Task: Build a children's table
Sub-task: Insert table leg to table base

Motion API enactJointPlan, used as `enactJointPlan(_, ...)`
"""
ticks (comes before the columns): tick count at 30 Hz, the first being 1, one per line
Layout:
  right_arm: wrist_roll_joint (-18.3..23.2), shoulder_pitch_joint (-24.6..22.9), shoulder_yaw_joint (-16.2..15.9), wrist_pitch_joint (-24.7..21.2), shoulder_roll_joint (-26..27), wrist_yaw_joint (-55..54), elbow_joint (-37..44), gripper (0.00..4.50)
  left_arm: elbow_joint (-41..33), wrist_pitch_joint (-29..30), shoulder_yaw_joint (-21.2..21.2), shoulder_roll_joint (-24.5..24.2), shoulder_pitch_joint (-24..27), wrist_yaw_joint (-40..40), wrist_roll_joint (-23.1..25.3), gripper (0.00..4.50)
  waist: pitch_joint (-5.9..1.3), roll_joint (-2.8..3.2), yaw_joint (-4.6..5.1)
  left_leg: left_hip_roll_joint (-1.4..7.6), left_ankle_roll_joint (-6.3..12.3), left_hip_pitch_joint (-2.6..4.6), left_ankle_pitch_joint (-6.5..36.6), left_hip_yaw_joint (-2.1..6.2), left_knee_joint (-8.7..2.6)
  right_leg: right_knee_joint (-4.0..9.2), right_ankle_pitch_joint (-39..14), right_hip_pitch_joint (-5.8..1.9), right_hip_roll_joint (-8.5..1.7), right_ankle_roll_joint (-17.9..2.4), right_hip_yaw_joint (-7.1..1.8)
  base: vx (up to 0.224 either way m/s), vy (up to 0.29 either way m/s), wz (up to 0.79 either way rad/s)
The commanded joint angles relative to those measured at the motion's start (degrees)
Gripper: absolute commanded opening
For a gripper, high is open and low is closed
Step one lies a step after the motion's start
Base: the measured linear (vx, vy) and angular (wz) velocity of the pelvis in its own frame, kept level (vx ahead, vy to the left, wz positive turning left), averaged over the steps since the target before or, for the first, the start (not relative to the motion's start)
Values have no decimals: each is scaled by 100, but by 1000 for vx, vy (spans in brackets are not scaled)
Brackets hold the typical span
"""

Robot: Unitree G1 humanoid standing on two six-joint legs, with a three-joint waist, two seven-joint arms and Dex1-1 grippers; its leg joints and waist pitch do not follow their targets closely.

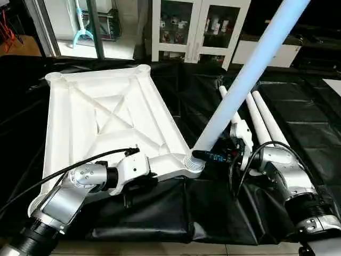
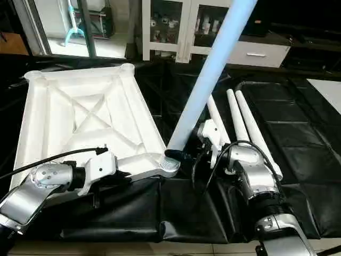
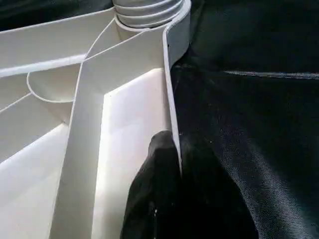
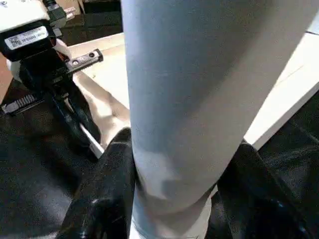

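At the near right corner of the upturned tabletop (image 1: 106, 114), your right gripper (image 1: 209, 156) grasps the raised leg (image 1: 242, 80) low down, one black finger on each side of the tube, just above the corner socket (image 1: 193, 161). That leg leans up and away to the right, its foot at the socket's ribbed collar; whether it is fully seated cannot be told. Your left gripper (image 3: 172, 199) is clenched on the near rim of the tabletop, a finger on each face of the thin wall, steadying the board.

To do this step well, I'd bring the leg upright over the socket before you press or turn, since pushing at this lean will likely jam it or lever the corner up. Keep the left grip firm so the board doesn't slide on the black cloth (image 1: 160, 213).

Three spare legs (image 2: 240, 120) lie side by side just beyond your right wrist, close enough to be nudged. A cabinet (image 1: 197, 26) stands well behind.
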State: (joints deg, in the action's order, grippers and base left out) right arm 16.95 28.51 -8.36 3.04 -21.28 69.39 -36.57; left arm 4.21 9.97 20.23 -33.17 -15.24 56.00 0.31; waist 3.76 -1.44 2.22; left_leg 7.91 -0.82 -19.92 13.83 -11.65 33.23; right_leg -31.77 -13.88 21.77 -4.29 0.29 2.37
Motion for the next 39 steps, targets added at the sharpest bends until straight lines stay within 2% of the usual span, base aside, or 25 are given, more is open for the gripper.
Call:
enactJointPlan(1,-944,-443,-797,-408,-14,18,-817,187,119,53,235,-7,84,65,201,0,3,68,58,606,-425,162,3687,443,-663,524,-3401,207,-489,-638,-304,0,0,0)
enactJointPlan(9,-720,-358,-290,-198,282,-856,-849,187,68,98,211,23,97,38,173,0,73,128,192,590,-532,199,4611,514,-778,564,-3664,162,-394,-330,-30,0,0,0)
enactJointPlan(12,-690,-406,-196,-329,352,-1104,-765,187,13,214,186,78,96,-5,134,0,30,178,123,654,-622,54,4725,337,-1158,179,-2256,-103,-243,-528,99,-21,-6,2)
enactJointPlan(13,-686,-424,-171,-383,389,-1221,-746,187,-10,276,177,106,84,-35,129,0,38,134,68,619,-638,52,4558,206,-1223,171,-2327,-53,-203,-552,76,-63,-19,7)
enactJointPlan(14,-679,-437,-148,-445,432,-1341,-733,187,-30,345,165,149,62,-79,123,0,29,95,58,553,-643,155,4361,147,-1118,318,-2709,58,-239,-522,42,0,0,0)
enactJointPlan(15,-679,-444,-135,-487,476,-1463,-735,187,-46,445,150,202,31,-124,110,0,55,-11,129,351,-373,560,3692,212,-489,894,-4027,418,-506,-306,10,0,0,0)
enactJointPlan(16,-699,-436,-124,-539,527,-1631,-757,187,-60,568,138,264,-16,-185,110,0,103,-58,182,318,2,493,2583,404,-147,1163,-5194,251,-886,-40,-4,0,0,0)
enactJointPlan(17,-728,-406,-116,-593,593,-1831,-809,187,-63,692,125,345,-81,-268,133,0,187,88,147,366,2,529,2517,486,-73,1258,-5447,230,-949,-16,119,-28,30,-27)
enactJointPlan(18,-782,-323,-92,-673,691,-2170,-930,187,-65,896,109,468,-182,-397,166,0,245,160,370,532,-256,194,3618,608,-603,946,-4457,-182,-551,190,789,4,95,-33)
enactJointPlan(19,-795,-302,-85,-690,712,-2250,-960,187,-67,943,106,495,-204,-427,174,0,296,361,-93,489,-975,-861,5787,329,-1461,-875,-1167,-1064,-21,-309,807,4,95,-33)
enactJointPlan(20,-826,-237,-64,-737,771,-2460,-1047,187,-80,1070,104,567,-264,-505,197,0,337,430,-268,318,-1234,-917,6296,3,-1683,-956,-633,-972,199,-321,980,-22,97,-5)
enactJointPlan(21,-867,-114,-33,-852,864,-2766,-1188,187,-114,1259,116,693,-370,-622,228,0,134,419,-480,229,-1541,-880,5652,-148,-1769,-1079,-1591,-1164,107,-276,672,-66,-37,12)
enactJointPlan(22,-893,-29,-17,-904,927,-2934,-1276,187,-147,1404,131,783,-441,-706,257,0,-224,-160,-254,282,-1616,248,1815,190,149,-185,-5297,-43,-1041,-71,149,-66,-37,12)
enactJointPlan(23,-926,85,-2,-955,1011,-3140,-1391,187,-198,1613,157,909,-535,-826,300,0,-408,-407,-62,30,-1065,391,76,491,632,421,-5373,151,-1000,158,197,142,-198,-25)
enactJointPlan(24,-991,225,0,-960,1114,-3419,-1513,187,-207,1824,169,1105,-666,-1029,386,0,-111,-59,-313,-151,-187,-696,-682,862,608,570,-4051,-976,-1035,-691,-440,223,-75,-31)
enactJointPlan(25,-1048,330,-5,-942,1201,-3659,-1599,187,-194,1997,164,1282,-772,-1221,454,0,-107,155,-470,405,-106,-472,-546,936,142,281,-1735,-762,-971,-1284,-374,223,-75,-31)
enactJointPlan(26,-1127,415,-33,-894,1282,-3884,-1668,187,-158,2135,150,1463,-868,-1435,526,0,-184,225,-388,548,-230,-207,-1032,922,-93,-46,-366,-637,-596,-1447,-162,20,81,15)
enactJointPlan(27,-1174,467,-60,-870,1334,-4043,-1705,187,-140,2241,140,1584,-930,-1576,575,0,-188,245,-180,913,298,308,-1439,1145,-324,-378,823,-235,-292,-1429,-127,-87,49,27)
enactJointPlan(28,-1261,517,-113,-800,1419,-4245,-1755,187,-110,2412,145,1733,-1010,-1736,629,0,-261,333,-154,906,1047,445,-2214,1121,-202,-381,1177,-120,-451,-1350,-241,-87,49,27)
enactJointPlan(29,-1276,527,-109,-772,1446,-4323,-1769,187,-96,2450,147,1769,-1031,-1787,652,0,-279,282,-124,817,1369,392,-2494,1046,-144,-328,1493,-158,-502,-1329,-294,-59,16,12)
enactJointPlan(30,-1334,567,-58,-619,1573,-4720,-1835,187,-14,2588,144,1935,-1127,-2050,769,0,-147,237,-194,564,1578,57,-2105,789,-176,-136,1788,-324,-585,-1428,-334,0,0,0)
enactJointPlan(31,-1334,567,-58,-619,1573,-4720,-1835,187,-14,2588,144,1935,-1127,-2050,769,0,-135,171,-233,486,1339,-96,-1117,669,-235,-33,1627,-481,-629,-1515,-338,0,0,0)
enactJointPlan(34,-1431,564,36,-187,1797,-5256,-1868,187,298,2598,-35,2203,-1304,-2658,965,0,-127,171,-213,645,401,25,928,569,-489,47,-172,-412,-448,-1675,-247,-39,29,5)
enactJointPlan(36,-1411,541,112,-81,1846,-5282,-1859,187,318,2568,-103,2139,-1293,-2728,1009,0,-135,201,-167,659,58,-23,1045,505,-562,75,-411,-408,-421,-1468,-258,-69,47,2)
enactJointPlan(39,-1256,524,327,268,1908,-5123,-1790,187,343,2418,-160,1962,-1262,-2798,1071,0,-168,193,-146,658,64,-50,549,492,-541,20,470,-416,-416,-1290,-260,-18,15,-1)
